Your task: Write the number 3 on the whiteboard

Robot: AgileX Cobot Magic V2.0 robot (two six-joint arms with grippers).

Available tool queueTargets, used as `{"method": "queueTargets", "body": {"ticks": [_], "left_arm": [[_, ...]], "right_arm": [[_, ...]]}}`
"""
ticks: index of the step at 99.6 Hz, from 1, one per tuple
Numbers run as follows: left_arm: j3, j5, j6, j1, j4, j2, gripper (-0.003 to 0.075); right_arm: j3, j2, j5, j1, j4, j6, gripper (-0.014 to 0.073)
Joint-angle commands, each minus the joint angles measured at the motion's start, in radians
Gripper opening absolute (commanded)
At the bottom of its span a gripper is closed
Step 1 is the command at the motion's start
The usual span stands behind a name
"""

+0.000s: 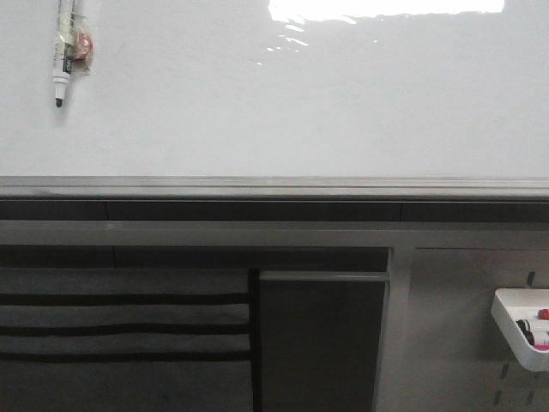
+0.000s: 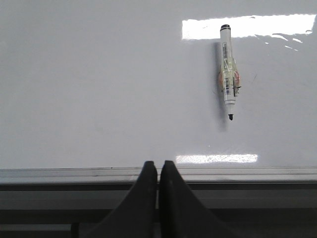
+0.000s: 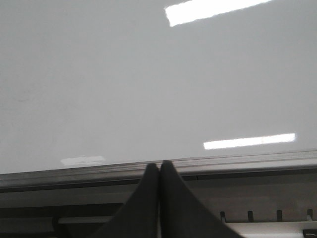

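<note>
The whiteboard fills the upper front view, glossy white and blank, with a grey rail along its bottom; no number 3 shows on it. A white marker hangs on the board at upper left, black tip down, with a clear clip round it. The left wrist view shows the same marker on the whiteboard, well away from my left gripper, which is shut and holds nothing. My right gripper is shut and empty, facing the bare whiteboard. Neither gripper shows in the front view.
Below the rail runs a dark slot and a grey frame. A grey pegboard panel at lower right carries a white tray with small items. Dark slatted panels sit at lower left.
</note>
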Motion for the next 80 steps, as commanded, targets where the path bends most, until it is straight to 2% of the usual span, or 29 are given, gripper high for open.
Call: {"method": "queueTargets", "body": {"ticks": [1, 69, 80], "left_arm": [[0.003, -0.079, -0.010, 0.001, -0.001, -0.032, -0.0018], [0.003, -0.079, -0.010, 0.001, -0.001, -0.032, -0.0018], [0.003, -0.079, -0.010, 0.001, -0.001, -0.032, -0.0018]], "right_arm": [[0.020, -0.022, -0.085, -0.008, -0.001, -0.006, -0.0069], [0.020, -0.022, -0.085, -0.008, -0.001, -0.006, -0.0069], [0.020, -0.022, -0.090, -0.008, -0.065, -0.030, -0.0069]]}}
